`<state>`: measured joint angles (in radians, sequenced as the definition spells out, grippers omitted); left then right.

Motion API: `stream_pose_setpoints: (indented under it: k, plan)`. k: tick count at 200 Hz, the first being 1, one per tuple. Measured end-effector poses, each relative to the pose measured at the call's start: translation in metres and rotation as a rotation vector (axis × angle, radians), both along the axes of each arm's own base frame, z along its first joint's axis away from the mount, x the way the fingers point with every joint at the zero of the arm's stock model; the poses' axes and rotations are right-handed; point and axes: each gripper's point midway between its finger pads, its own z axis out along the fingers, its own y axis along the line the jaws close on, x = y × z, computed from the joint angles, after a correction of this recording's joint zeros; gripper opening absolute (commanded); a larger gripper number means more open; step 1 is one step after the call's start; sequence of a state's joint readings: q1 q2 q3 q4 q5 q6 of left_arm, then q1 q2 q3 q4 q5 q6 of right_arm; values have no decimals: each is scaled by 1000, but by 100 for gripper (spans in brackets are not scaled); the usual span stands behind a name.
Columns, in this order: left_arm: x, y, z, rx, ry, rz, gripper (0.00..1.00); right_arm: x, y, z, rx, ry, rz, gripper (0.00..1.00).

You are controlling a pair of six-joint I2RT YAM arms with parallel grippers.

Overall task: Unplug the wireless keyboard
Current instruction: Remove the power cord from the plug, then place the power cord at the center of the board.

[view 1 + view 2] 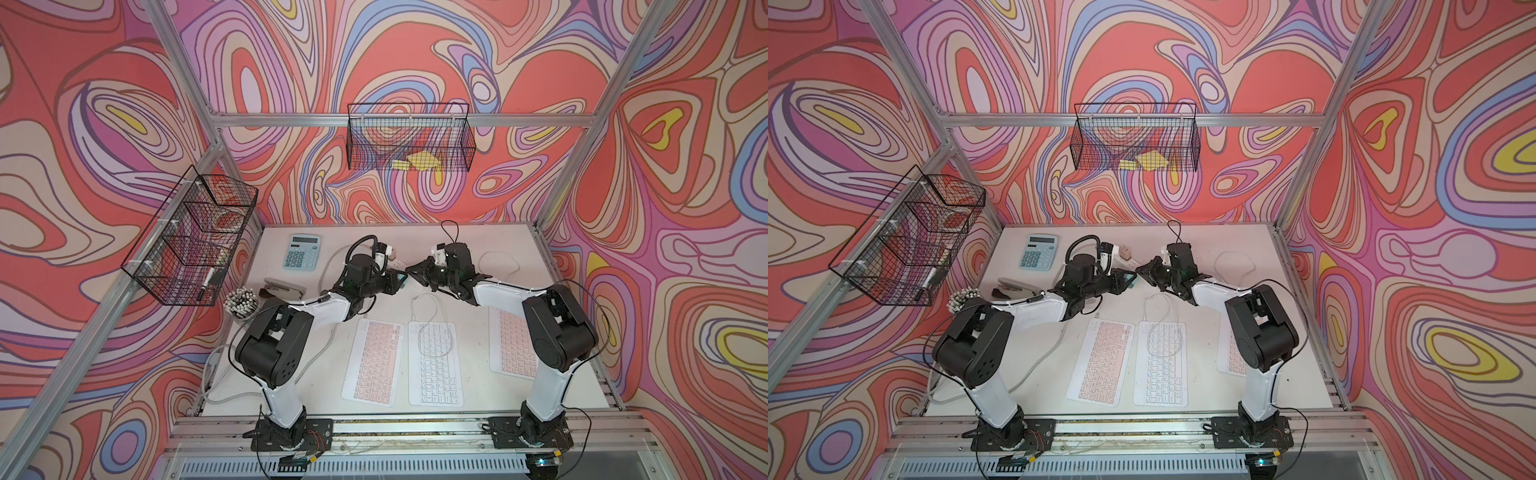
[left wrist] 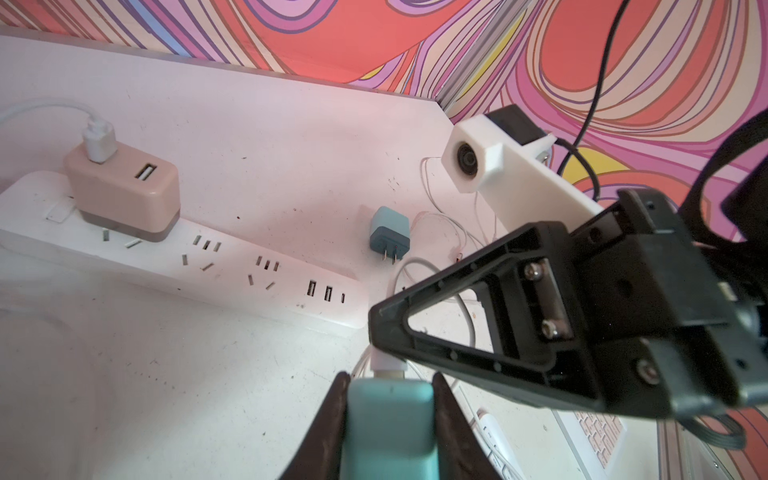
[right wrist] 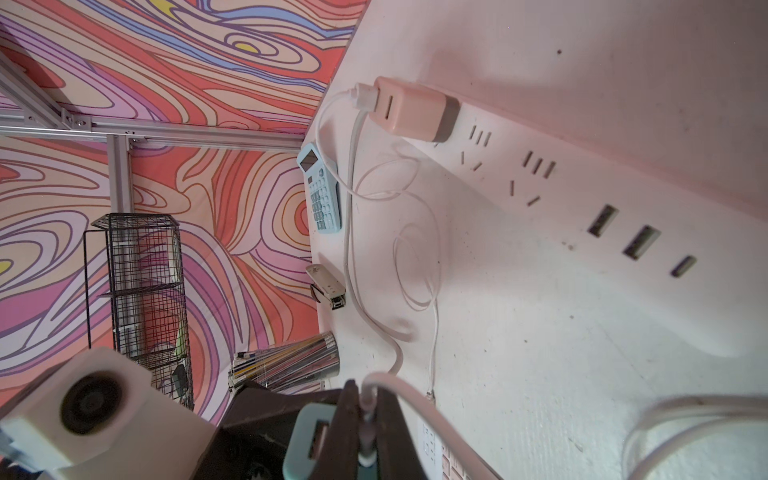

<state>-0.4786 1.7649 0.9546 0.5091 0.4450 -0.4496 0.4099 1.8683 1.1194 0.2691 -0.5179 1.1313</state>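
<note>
Right gripper [image 3: 369, 415] pinches the white USB plug [image 2: 388, 365]; left gripper [image 2: 390, 395] clamps the teal charger [image 2: 390, 432] it enters. Pull straight apart along the plug, no twisting. Below them, toward the bases, three keyboards [image 1: 372, 361]; the white keyboard [image 1: 435, 365] looks cabled here. Beyond, one power strip [image 2: 249, 270]. Three chargers: teal, pink charger [image 2: 124, 195] plugged in, blue charger [image 2: 390, 232] loose.

The white worktop [image 1: 478, 243] carries a blue calculator [image 1: 302, 252] at its far left corner. A grey stapler [image 1: 282, 288] and a pencil holder [image 1: 241, 303] sit nearer along the left edge. Side by side toward the front lie a pink keyboard [image 1: 372, 361], a white keyboard [image 1: 435, 365] and a second pink keyboard [image 1: 512, 345]. Further back are a white power strip [image 2: 208, 266] and, just beside its end, a loose teal charger [image 2: 389, 235].
</note>
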Motion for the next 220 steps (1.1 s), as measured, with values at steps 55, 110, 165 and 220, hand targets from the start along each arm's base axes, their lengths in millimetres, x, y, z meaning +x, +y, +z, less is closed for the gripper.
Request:
stream_pose_setpoints:
  k: [55, 110, 165, 220]
  plan:
    - [-14, 4, -6, -2, 22, -11, 0, 11, -16, -3, -27, -12, -49, 0]
    - [-29, 9, -8, -16, 46, -22, 0, 44, -72, -15, -77, -14, -234, 0]
    - [-28, 14, -20, 32, 107, 11, 0, 39, -64, -15, -92, -34, -198, 0]
    - [-9, 9, -31, 56, 169, 44, 0, 11, -61, -25, -201, -40, -94, 0]
